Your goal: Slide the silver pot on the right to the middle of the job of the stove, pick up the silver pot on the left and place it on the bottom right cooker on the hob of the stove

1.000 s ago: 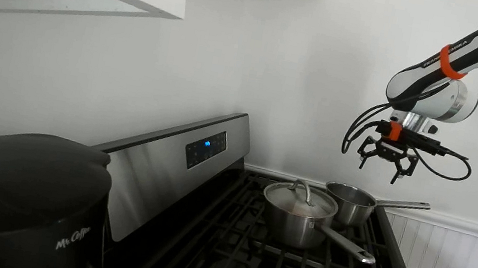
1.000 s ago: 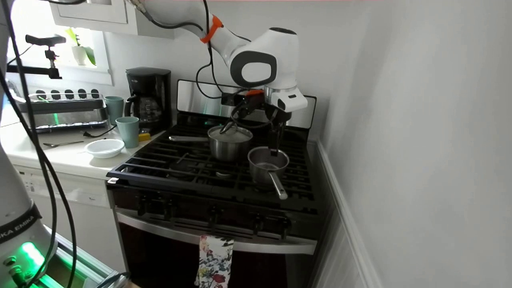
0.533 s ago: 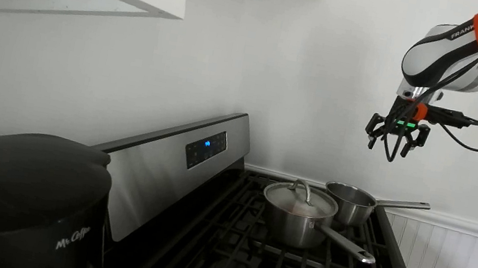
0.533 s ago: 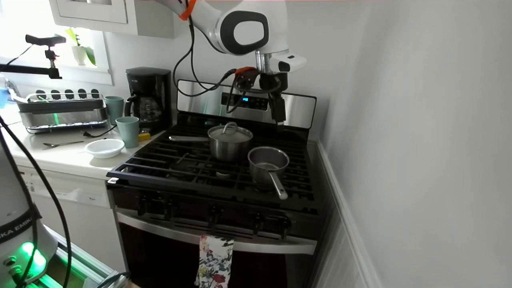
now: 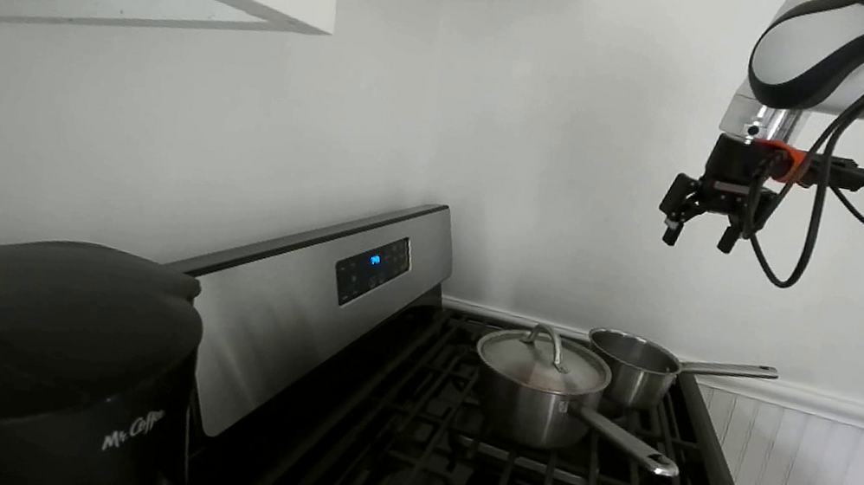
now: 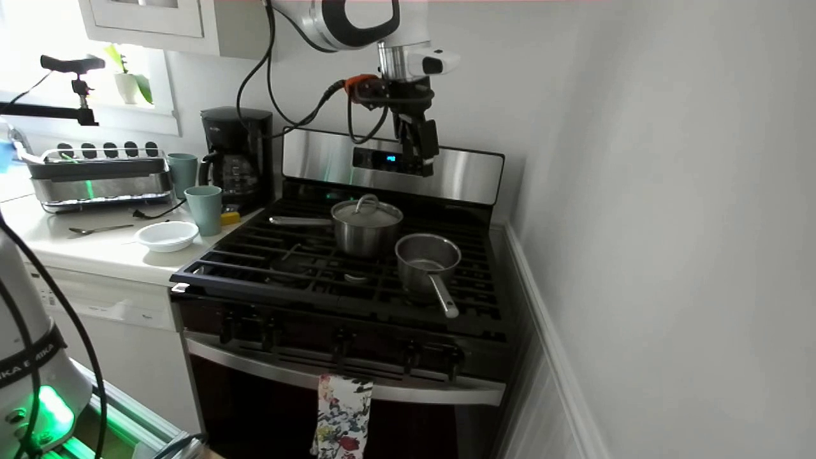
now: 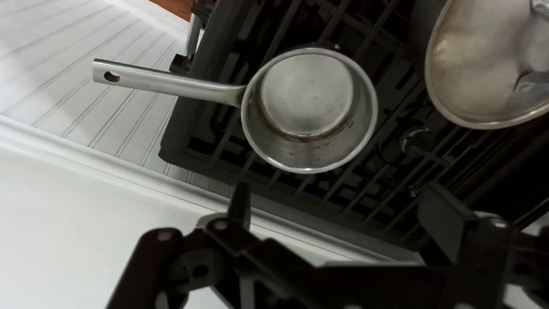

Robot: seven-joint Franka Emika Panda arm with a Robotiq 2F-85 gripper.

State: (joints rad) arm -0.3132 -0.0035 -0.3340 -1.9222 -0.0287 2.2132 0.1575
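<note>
A small open silver pot (image 5: 641, 385) stands on the front right of the stove hob (image 6: 299, 271), its handle pointing over the front edge. In the wrist view this pot (image 7: 309, 94) is empty. A larger silver pot with a lid (image 6: 362, 237) stands left of it and farther back, near the middle, with its handle pointing left. Its lid shows at the right edge of the wrist view (image 7: 476, 64). My gripper (image 5: 698, 240) is open and empty, high above the front part of the stove. In the wrist view the spread fingers (image 7: 336, 201) have nothing between them.
The steel back panel (image 6: 462, 175) rises behind the hob. A white wall (image 6: 637, 223) runs close along the stove's right side. A black coffee maker (image 6: 245, 150), green cups (image 6: 204, 210) and a white bowl (image 6: 167, 236) stand on the left counter. A towel (image 6: 343, 414) hangs on the oven handle.
My gripper has risen from low over the open pot and moved slightly left in an exterior view. It stays open. Both pots have not moved.
</note>
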